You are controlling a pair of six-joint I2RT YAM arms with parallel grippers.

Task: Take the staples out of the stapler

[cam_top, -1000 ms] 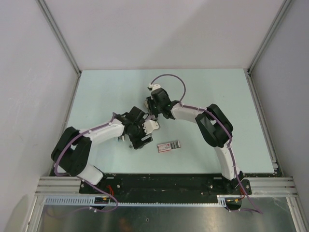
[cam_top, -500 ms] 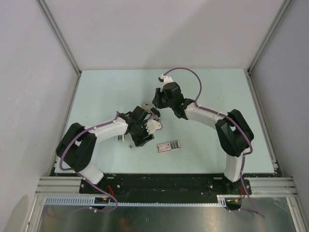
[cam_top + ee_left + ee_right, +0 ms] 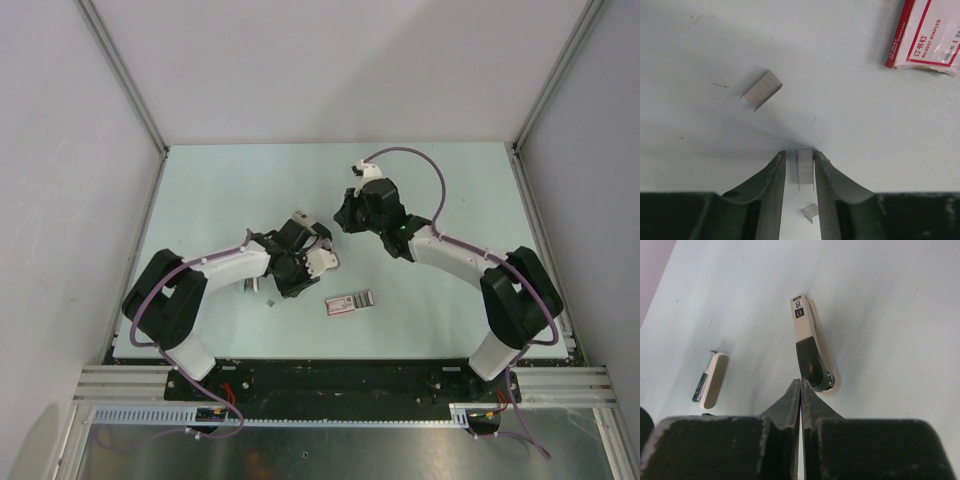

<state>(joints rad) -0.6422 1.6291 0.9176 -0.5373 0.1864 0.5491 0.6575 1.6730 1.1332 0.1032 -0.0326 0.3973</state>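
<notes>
The stapler (image 3: 812,347), black top over a beige base, lies on the table just beyond my right gripper (image 3: 800,381). That gripper is shut and empty, its tips well above the table, clear of the stapler. In the left wrist view several pieces of staples lie on the table. A short strip (image 3: 805,170) is between the fingers of my left gripper (image 3: 799,154). It rests against the right finger, with a narrow gap to the left finger. A tiny fragment (image 3: 811,212) lies deeper between them. Another strip (image 3: 761,89) lies free to the upper left.
A pink-and-grey staple box (image 3: 350,302) (image 3: 930,35) lies near the table's front, right of the left gripper. A small beige piece with a dark metal end (image 3: 712,377) (image 3: 250,287) lies beside the left arm. Grey walls and metal rails enclose the table.
My right arm has pulled back to the right, away from the left arm, and its jaws have shut. The left gripper's jaws have narrowed around the staple strip.
</notes>
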